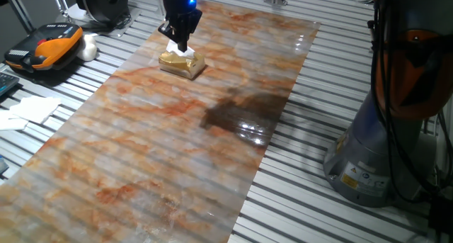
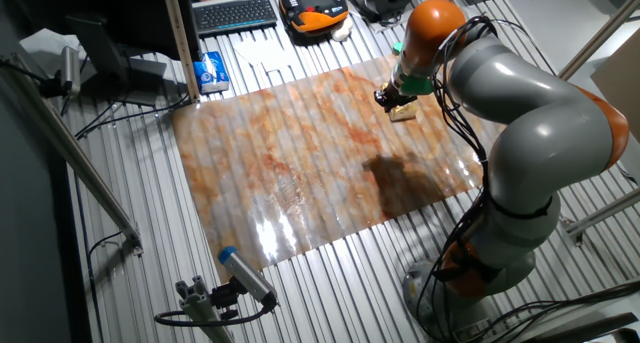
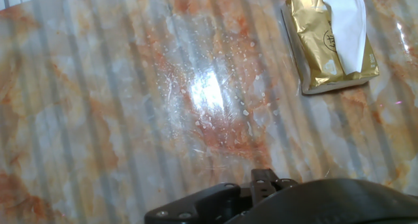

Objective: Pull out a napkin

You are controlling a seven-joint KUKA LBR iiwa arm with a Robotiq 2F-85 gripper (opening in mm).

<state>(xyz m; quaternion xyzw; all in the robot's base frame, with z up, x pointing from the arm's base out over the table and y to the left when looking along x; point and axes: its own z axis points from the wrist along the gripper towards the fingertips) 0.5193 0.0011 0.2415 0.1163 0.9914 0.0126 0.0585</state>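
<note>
A small golden tissue box point(image 1: 182, 64) lies on the marbled mat point(image 1: 177, 144) at its far left end. A white napkin point(image 1: 187, 53) sticks up out of the box top. My gripper point(image 1: 181, 44) points straight down over the box, its fingers shut on nothing, well above the napkin tuft. In the other fixed view the gripper point(image 2: 397, 100) hides only part of the box point(image 2: 404, 112). The hand view shows the box point(image 3: 323, 44) at the upper right with the napkin point(image 3: 347, 25) running up out of frame; the fingertips are at the bottom edge of that view.
An orange and black device point(image 1: 46, 48) and a pile of stiffer white paper sheets point(image 1: 28, 108) lie on the slatted table left of the mat. The robot base point(image 1: 386, 130) stands at the right. A keyboard point(image 2: 235, 13) and a blue packet point(image 2: 210, 71) sit beyond the mat.
</note>
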